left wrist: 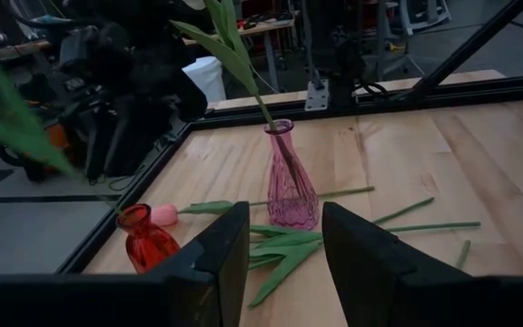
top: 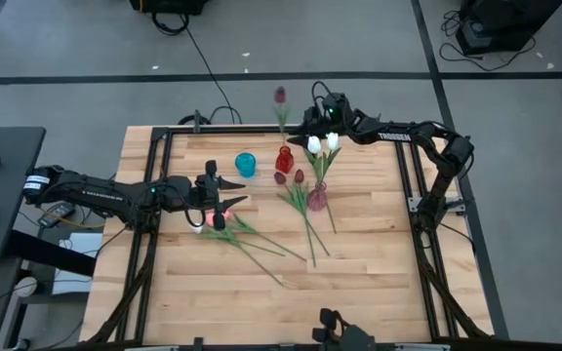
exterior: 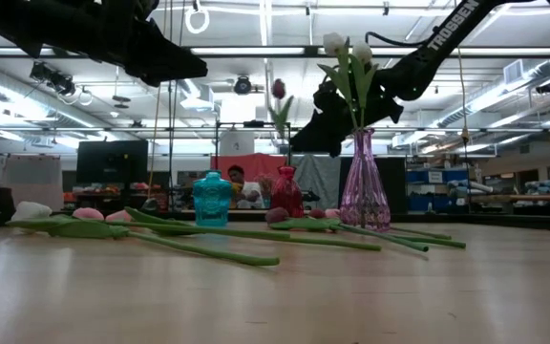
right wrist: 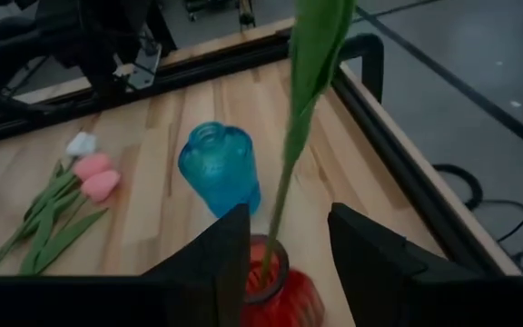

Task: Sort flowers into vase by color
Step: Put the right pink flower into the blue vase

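From above, the right gripper (top: 305, 119) hung over the red vase (top: 284, 160), a dark red tulip (top: 280, 96) standing just beyond it, while the pink vase (top: 317, 198) with two white tulips (top: 322, 143) stood beside it. The left gripper (top: 224, 192) hovered over loose flowers (top: 261, 239) lying on the table (top: 379, 283).

At table height, the blue vase (exterior: 211, 199) stood left of the red vase (exterior: 286, 192) and pink vase (exterior: 365, 191).

Past the left gripper's (left wrist: 284, 241) parted, empty fingers stood the pink vase (left wrist: 289, 186).

Between the right gripper's (right wrist: 289, 241) parted fingers, a green stem (right wrist: 284, 182) dropped into the red vase (right wrist: 275, 286); whether they gripped it I cannot tell. Beyond stood the blue vase (right wrist: 219, 168), and pink tulips (right wrist: 93, 175) lay on the table.
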{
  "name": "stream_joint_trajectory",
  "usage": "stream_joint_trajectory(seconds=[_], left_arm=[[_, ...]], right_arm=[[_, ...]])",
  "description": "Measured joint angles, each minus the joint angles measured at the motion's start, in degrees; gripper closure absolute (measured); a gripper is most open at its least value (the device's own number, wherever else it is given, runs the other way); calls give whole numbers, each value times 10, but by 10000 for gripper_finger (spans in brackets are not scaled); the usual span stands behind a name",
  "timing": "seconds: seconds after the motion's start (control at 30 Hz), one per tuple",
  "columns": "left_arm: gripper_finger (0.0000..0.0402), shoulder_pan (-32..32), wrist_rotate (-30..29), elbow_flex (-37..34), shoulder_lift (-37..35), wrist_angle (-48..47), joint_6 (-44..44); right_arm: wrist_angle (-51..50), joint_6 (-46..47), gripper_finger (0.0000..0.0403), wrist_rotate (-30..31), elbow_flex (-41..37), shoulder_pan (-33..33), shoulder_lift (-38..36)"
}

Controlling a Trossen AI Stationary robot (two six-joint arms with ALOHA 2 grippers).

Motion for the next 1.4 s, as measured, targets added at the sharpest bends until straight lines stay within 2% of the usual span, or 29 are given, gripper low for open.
stream_joint_trajectory(seconds=[0.33,0.57,0.83,0.97,1.1,1.4], left_arm=[[255,0,-3,0,0,-2,-2],[255,0,-3,0,0,-3,-2],[255,0,-4,0,0,-3,-2],[255,0,-4,0,0,-1,-2],[255,0,-4,0,0,-1,-2],[255,0,-4,0,0,6,-2]], right_arm=[[-93,-25,242,40,0,-12,-14],[-200,-19,242,124,1,-23,-44],[-345,90,243,244,-13,-10,-47],[-349,135,243,252,-45,6,-46],[-351,175,244,322,-71,34,-46],[-340,264,244,395,-78,97,-46]])
